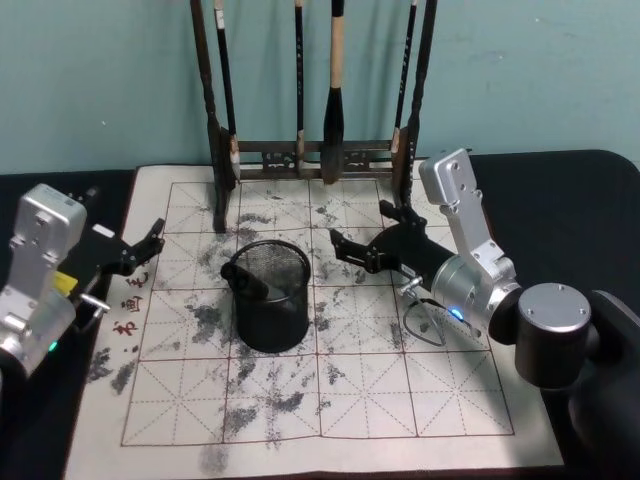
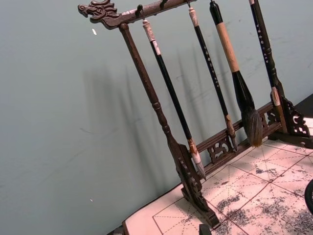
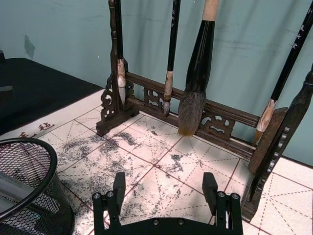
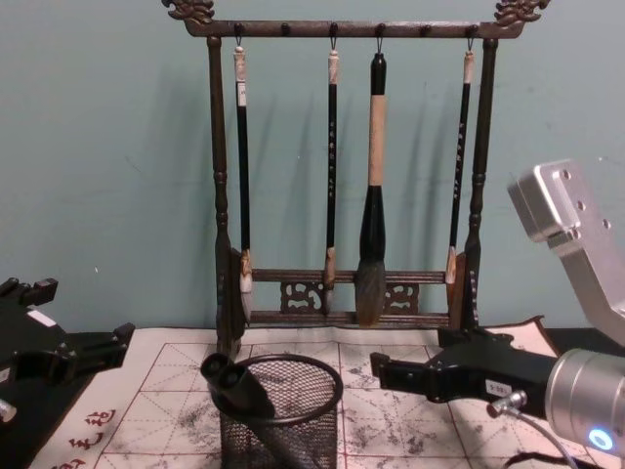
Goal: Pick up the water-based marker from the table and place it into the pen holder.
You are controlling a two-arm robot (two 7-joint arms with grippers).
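The black mesh pen holder (image 1: 268, 318) stands upright on the cream mat (image 1: 340, 400), left of centre. A dark water-based marker (image 1: 246, 279) leans inside it against the left rim, its cap end poking out above the rim in the chest view (image 4: 232, 379). My right gripper (image 1: 357, 224) hovers open just right of the holder, nothing between its fingers; its wrist view shows the gripper (image 3: 164, 182) open over bare mat with the holder's rim (image 3: 29, 169) beside it. My left gripper (image 1: 153, 247) is open over the mat's left edge, empty.
A tall dark wooden brush rack (image 1: 310, 155) with several hanging brushes stands at the mat's far edge, close behind the holder and the right gripper. The mat's near half carries only ink stains. Dark tabletop (image 1: 580, 190) lies to either side.
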